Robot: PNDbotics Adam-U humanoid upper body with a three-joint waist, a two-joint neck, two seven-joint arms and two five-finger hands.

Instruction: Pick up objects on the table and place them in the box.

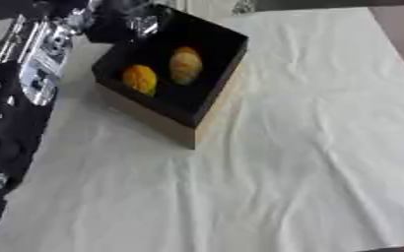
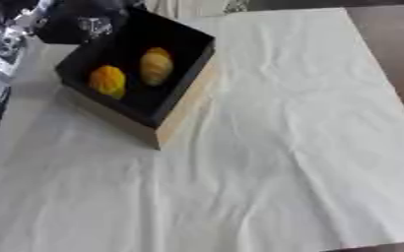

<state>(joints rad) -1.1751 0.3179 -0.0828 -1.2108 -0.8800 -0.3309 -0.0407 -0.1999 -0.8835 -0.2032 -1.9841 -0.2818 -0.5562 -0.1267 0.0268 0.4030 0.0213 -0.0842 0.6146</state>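
A creased white cloth point(image 1: 283, 162) is spread nearest. Beyond it, two yellow-orange objects point(image 1: 140, 78) point(image 1: 185, 65) are seen lying side by side inside the black-lined box point(image 1: 207, 106). The left hand point(image 1: 136, 22) is held over the box's far corner, beyond both objects; its fingers' state cannot be told.

Creased matt white cloth point(image 1: 309, 147) covers the table; the box point(image 1: 207, 106) shows pale wood outside, matt black inside.

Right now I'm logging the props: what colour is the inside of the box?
Black inside the box, with light brown outer walls; the left eye view shows it best.
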